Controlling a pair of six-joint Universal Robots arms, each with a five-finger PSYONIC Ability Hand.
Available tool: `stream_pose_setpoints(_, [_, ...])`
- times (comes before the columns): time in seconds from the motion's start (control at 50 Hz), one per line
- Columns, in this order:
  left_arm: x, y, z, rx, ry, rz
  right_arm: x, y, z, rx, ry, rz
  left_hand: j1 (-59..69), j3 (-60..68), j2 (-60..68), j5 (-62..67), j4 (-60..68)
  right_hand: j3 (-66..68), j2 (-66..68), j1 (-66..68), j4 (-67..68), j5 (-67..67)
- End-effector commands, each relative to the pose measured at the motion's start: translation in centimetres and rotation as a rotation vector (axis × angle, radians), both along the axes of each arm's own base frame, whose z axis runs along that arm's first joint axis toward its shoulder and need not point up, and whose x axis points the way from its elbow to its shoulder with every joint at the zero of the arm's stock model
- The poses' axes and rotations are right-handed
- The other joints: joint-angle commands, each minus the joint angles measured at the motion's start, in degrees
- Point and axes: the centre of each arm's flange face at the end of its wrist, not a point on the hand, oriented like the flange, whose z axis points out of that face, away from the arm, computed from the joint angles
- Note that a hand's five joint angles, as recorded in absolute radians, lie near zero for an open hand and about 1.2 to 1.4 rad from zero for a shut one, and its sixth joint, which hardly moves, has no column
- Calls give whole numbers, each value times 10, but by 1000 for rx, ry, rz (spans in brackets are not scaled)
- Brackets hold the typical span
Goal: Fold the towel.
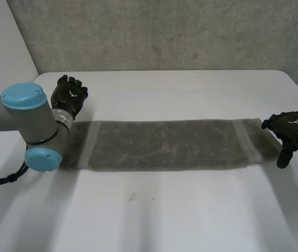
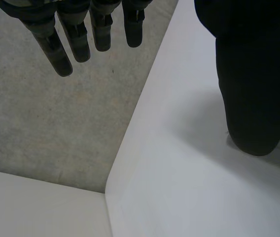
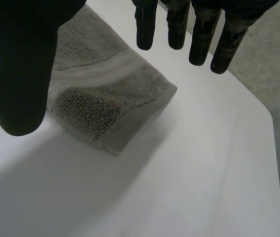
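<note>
1. Table (image 1: 138,220): bare on the towel's near side.
2. Towel (image 1: 165,144): long flat strip lying crosswise, apparently doubled lengthwise.
3. Right hand (image 1: 290,128): at the towel's right end, fingers straight, thumb spread wide, empty.
4. Left hand (image 1: 69,97): just beyond the towel's far left corner, fingers straight, empty.
5. Advice: pinch all layers at an end, then lay that end squarely on the other.

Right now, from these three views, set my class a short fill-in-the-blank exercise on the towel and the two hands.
The towel lies stretched out on a ____ table.
Its colour is ____.
The right hand, at one towel end, has straight fingers, so it is ____.
The left hand holds ____.
Missing words: white, grey, open, nothing.
</note>
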Motion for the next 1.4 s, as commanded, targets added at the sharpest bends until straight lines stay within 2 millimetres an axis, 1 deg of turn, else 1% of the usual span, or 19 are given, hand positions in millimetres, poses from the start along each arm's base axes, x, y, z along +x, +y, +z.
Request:
stream_pose_setpoints(0.02, [5, 1, 5, -9, -29, 10, 0, -6, 2, -55, 1, 3, 16, 18, 19, 10, 18, 78, 75, 84, 69, 71])
stream_pose_setpoints(0.24, [16, 46, 39, 20, 87, 6, 2, -13, -14, -75, -12, 55, 4, 6, 7, -2, 6, 232, 228, 237, 222, 224])
stream_pose_setpoints(0.46, [20, 84, 35, 127, 224, -25, 0, -22, -37, -60, -3, 60, 2, 5, 5, -3, 4, 232, 228, 237, 222, 224])
stream_pose_setpoints(0.64, [23, 93, 23, 186, 266, -16, 0, -22, -50, -41, 45, 78, -4, -2, -1, -10, -2, 244, 240, 249, 234, 236])
stream_pose_setpoints(0.7, [23, 93, 22, 191, 275, -11, -1, -25, -54, -43, 52, 79, -3, 0, 0, -8, -1, 331, 327, 336, 322, 323])
stream_pose_setpoints(0.72, [23, 94, 22, 191, 275, -13, -1, -26, -56, -48, 56, 79, -4, -2, -1, -10, -2, 481, 477, 486, 471, 473])
stream_pose_setpoints(0.74, [23, 94, 22, 191, 275, -13, -1, -26, -56, -48, 56, 79, -4, -2, -1, -10, -2, 482, 479, 488, 473, 475])
stream_pose_setpoints(0.76, [23, 93, 22, 191, 275, -11, -2, -28, -56, -57, 59, 73, -3, 0, 0, -8, -1, 675, 671, 680, 665, 667])
stream_pose_setpoints(0.8, [23, 94, 22, 191, 275, -13, -4, -31, -54, -72, 62, 62, -4, -2, -1, -10, -2, 677, 673, 682, 667, 669])
stream_pose_setpoints(0.9, [23, 95, 22, 193, 274, -14, -28, -42, -46, -100, 101, -51, -4, -2, -1, -10, -2, 677, 673, 682, 667, 669])
stream_pose_setpoints(1.06, [24, 99, 30, 176, 280, -17, -105, -72, -13, -193, 342, -293, -6, -4, -3, -12, -4, 677, 673, 682, 667, 669])
stream_pose_setpoints(1.12, [25, 99, 32, 173, 281, -17, -109, -74, -9, -205, 363, -299, -6, -4, -3, -12, -4, 677, 673, 682, 667, 669])
stream_pose_setpoints(1.18, [25, 100, 32, 171, 281, -16, -97, -74, 0, -232, 355, -273, -6, -4, -3, -12, -4, 677, 673, 682, 667, 669])
stream_pose_setpoints(1.22, [25, 100, 32, 170, 280, -18, -64, -66, 25, -309, 307, -215, -6, -4, -3, -12, -4, 677, 673, 682, 667, 669])
stream_pose_setpoints(1.24, [25, 100, 32, 170, 280, -18, -64, -66, 25, -310, 307, -215, -6, -4, -3, -12, -4, 677, 673, 682, 667, 669])
stream_pose_setpoints(1.28, [25, 100, 33, 170, 282, -16, -19, -50, 50, -391, 246, -119, -8, -5, -5, -13, -6, 677, 673, 682, 667, 669])
stream_pose_setpoints(1.3, [25, 100, 33, 170, 282, -16, -19, -50, 50, -391, 245, -118, -8, -5, -5, -14, -6, 677, 673, 682, 667, 669])
stream_pose_setpoints(1.34, [25, 101, 34, 167, 283, -15, 38, -27, 60, -443, 195, 45, -6, -4, -3, -12, -4, 677, 673, 682, 667, 669])
stream_pose_setpoints(1.4, [26, 100, 34, 166, 283, -14, 69, -12, 62, -462, 175, 146, -8, -5, -5, -14, -6, 677, 673, 682, 667, 669])
